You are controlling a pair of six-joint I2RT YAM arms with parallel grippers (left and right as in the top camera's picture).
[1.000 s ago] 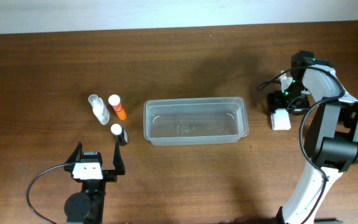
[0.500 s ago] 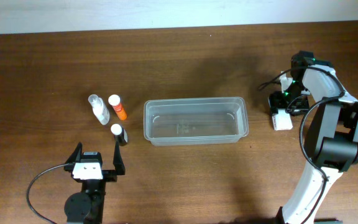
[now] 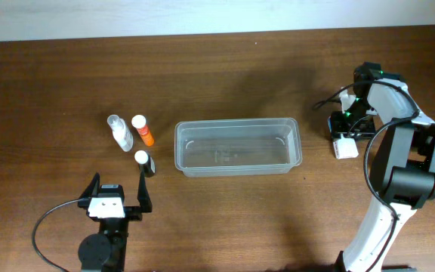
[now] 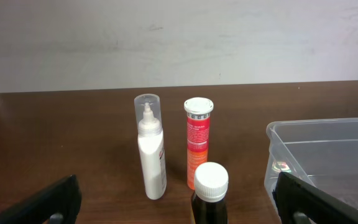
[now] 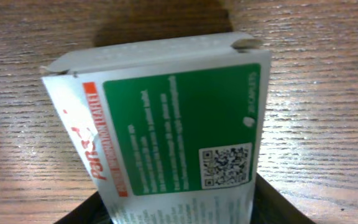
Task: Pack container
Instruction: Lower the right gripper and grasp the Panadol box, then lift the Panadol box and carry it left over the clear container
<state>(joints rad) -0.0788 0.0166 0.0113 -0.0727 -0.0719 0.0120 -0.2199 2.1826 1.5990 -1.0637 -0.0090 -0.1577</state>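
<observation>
The container is a clear plastic tub lying empty at the table's middle; its corner shows in the left wrist view. To its right lies a white and green box. My right gripper is over it, and in the right wrist view the box fills the gap, with both dark fingers against its sides. My left gripper stands open near the front left. A dark bottle with a white cap stands just ahead of it, between the finger lines.
A white bottle with a clear cap and an orange tube stand upright left of the container, behind the dark bottle. The right arm's cable loops beside the box.
The right gripper's jaws have narrowed onto the box, which has shifted slightly. The left arm and the bottles have not moved.
</observation>
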